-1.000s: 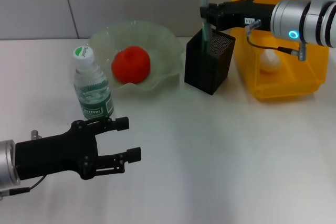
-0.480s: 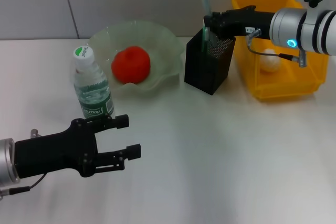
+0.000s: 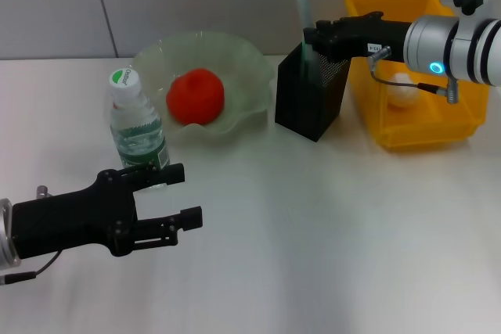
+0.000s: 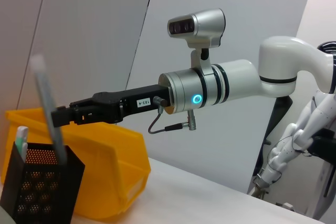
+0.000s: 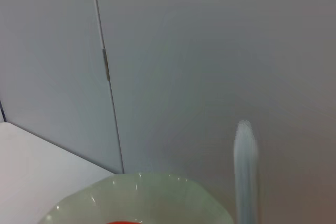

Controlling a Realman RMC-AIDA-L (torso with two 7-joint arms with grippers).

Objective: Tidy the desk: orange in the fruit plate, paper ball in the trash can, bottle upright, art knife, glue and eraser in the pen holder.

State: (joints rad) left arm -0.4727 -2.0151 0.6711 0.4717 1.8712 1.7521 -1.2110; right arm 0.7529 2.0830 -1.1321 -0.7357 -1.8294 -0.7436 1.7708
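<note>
The left gripper [image 3: 178,195] has risen slightly over the table [image 3: 329,232], fingers spread and empty. The right gripper [image 3: 311,39] has let the knife [image 3: 302,5] drop deeper into the holder [image 3: 310,95]; whether its fingers are parted is unclear.

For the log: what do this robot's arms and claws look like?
Both arms end in matte black, angular two-finger claws on silver cylindrical wrists. The right claw carries a small white label, a glowing cyan ring light, black bands and a thin looped cable. The left claw trails a thin cable too.

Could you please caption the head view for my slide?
Right tool at the pen holder, orange in the fruit plate, bottle upright.
</note>
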